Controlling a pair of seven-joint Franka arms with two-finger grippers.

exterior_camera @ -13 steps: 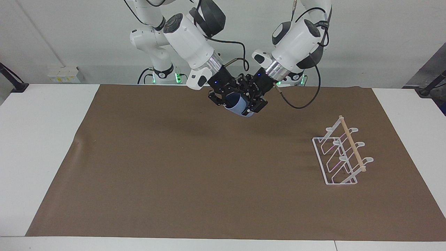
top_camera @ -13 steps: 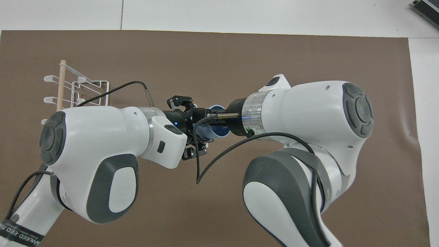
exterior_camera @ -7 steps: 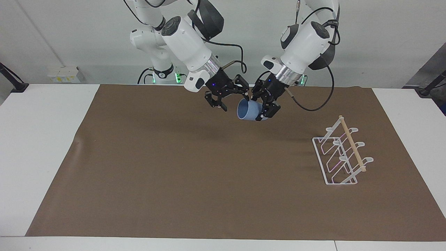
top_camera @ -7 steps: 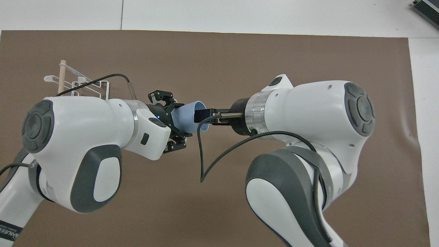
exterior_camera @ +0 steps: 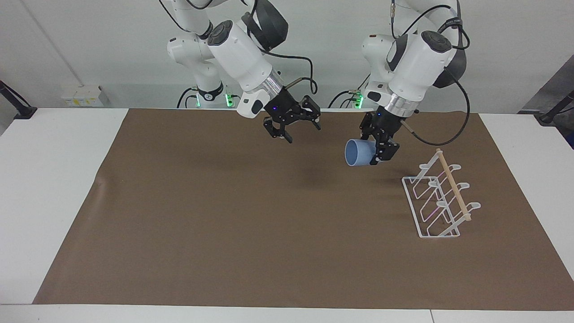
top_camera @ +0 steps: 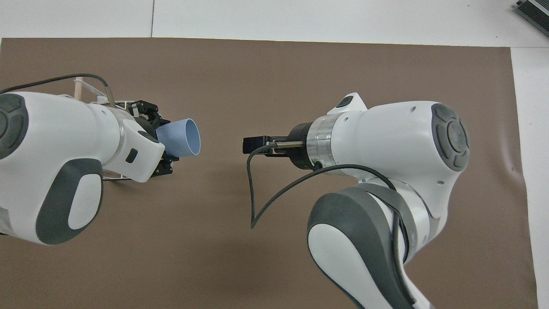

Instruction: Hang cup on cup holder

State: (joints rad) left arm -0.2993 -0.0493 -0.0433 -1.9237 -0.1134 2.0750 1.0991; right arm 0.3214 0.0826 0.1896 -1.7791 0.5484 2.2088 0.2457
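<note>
Holding a small light-blue handleless plastic cup point(exterior_camera: 358, 153) in the air, tipped on its side.
The left end effector point(exterior_camera: 379, 154) is clamped on the cup over the brown mat point(exterior_camera: 233, 224) on the bench, near the white wire cup holder point(exterior_camera: 437, 199) with its wooden dowel; the right end effector point(exterior_camera: 299, 131) hangs empty over the mat, fingers spread wide.

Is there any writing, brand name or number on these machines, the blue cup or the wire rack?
None can be read.
The small light-blue plastic cup is plain.
The white wire rack with a wooden dowel carries no label.
The white arms show no legible lettering.
The wall box bears marks too small to read.
</note>
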